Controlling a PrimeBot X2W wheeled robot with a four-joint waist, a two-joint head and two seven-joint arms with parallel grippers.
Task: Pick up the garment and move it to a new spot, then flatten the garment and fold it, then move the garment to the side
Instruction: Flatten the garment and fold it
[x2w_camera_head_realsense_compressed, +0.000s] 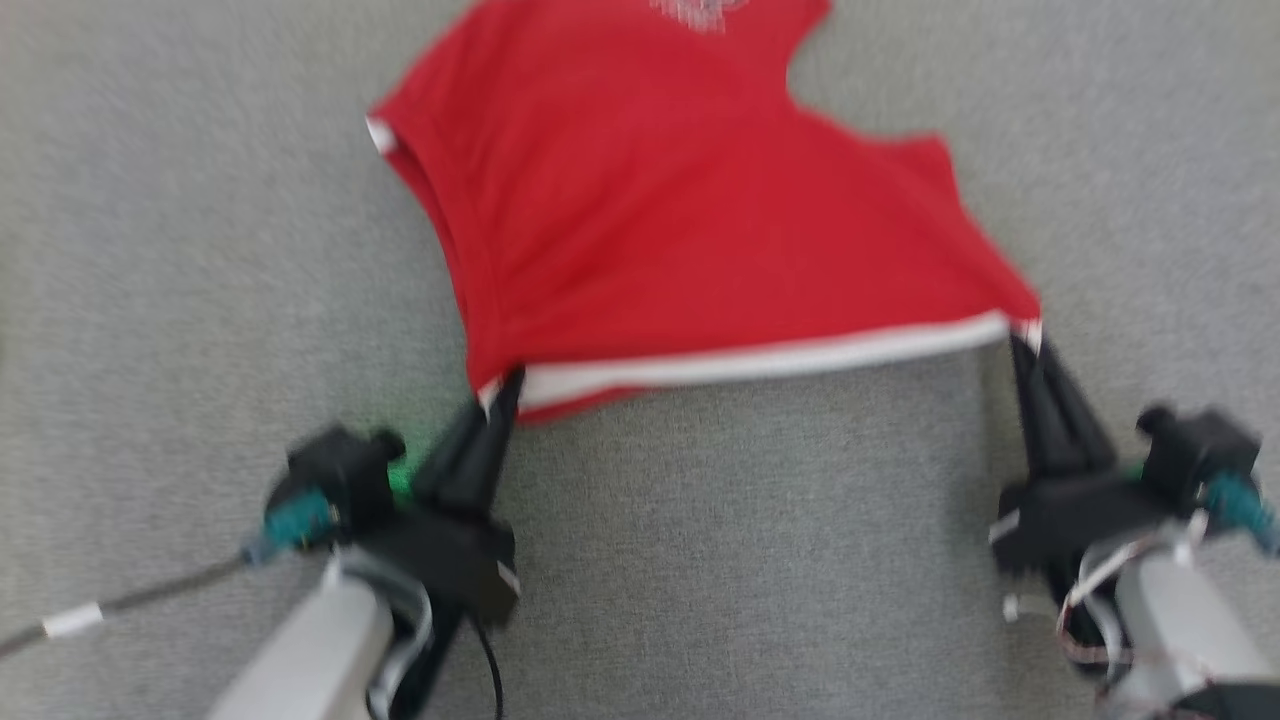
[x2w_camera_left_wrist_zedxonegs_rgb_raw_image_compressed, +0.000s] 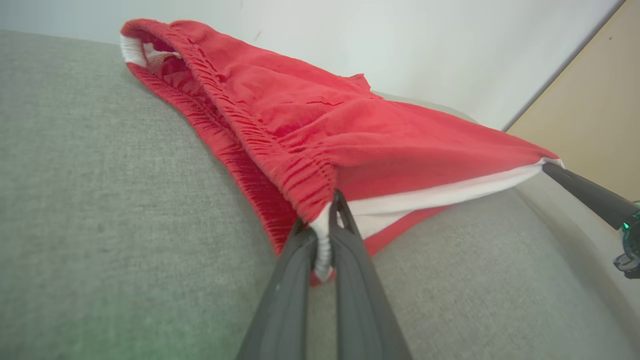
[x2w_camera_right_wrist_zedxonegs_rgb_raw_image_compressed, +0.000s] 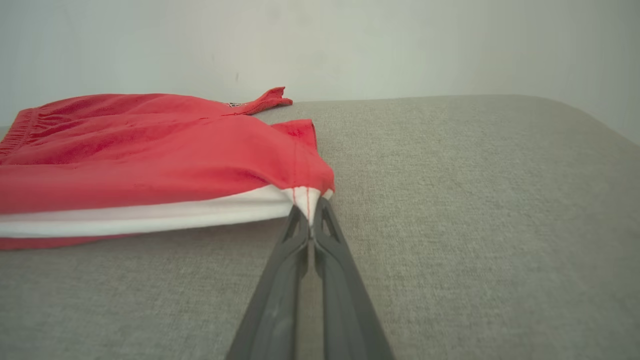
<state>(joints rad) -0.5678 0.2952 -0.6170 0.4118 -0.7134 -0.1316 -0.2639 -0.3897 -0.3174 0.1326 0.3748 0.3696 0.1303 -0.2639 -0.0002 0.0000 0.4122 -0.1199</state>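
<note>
The garment (x2w_camera_head_realsense_compressed: 680, 210) is a pair of red shorts with a white band along one edge, spread on a grey fabric surface (x2w_camera_head_realsense_compressed: 740, 540). My left gripper (x2w_camera_head_realsense_compressed: 503, 392) is shut on the near left corner of the garment (x2w_camera_left_wrist_zedxonegs_rgb_raw_image_compressed: 350, 145), by its ribbed waistband. My right gripper (x2w_camera_head_realsense_compressed: 1028, 338) is shut on the near right corner of the garment (x2w_camera_right_wrist_zedxonegs_rgb_raw_image_compressed: 150, 150), at the white band. The white-banded edge is stretched between the two grippers and lifted slightly off the surface. In the left wrist view, the right gripper's dark finger (x2w_camera_left_wrist_zedxonegs_rgb_raw_image_compressed: 585, 192) reaches the far corner.
A pale wall (x2w_camera_right_wrist_zedxonegs_rgb_raw_image_compressed: 350, 45) rises behind the grey surface, and a tan panel (x2w_camera_left_wrist_zedxonegs_rgb_raw_image_compressed: 590, 100) stands at the right of the left wrist view. A cable (x2w_camera_head_realsense_compressed: 130, 600) trails from my left arm across the surface at lower left.
</note>
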